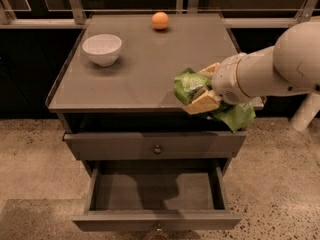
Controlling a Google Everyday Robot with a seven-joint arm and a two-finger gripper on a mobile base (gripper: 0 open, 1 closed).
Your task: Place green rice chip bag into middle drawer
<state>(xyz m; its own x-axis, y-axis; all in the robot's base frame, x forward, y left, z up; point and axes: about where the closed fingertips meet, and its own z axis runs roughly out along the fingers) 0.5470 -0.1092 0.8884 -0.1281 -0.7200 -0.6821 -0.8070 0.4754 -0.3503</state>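
Got the gripper (204,86) clamped on the green rice chip bag (186,83), right of centre over the cabinet top (135,69) edge. My worry: its floppy tail snags the closed drawer front (120,145) and misses the open middle drawer (155,191) at the bottom.
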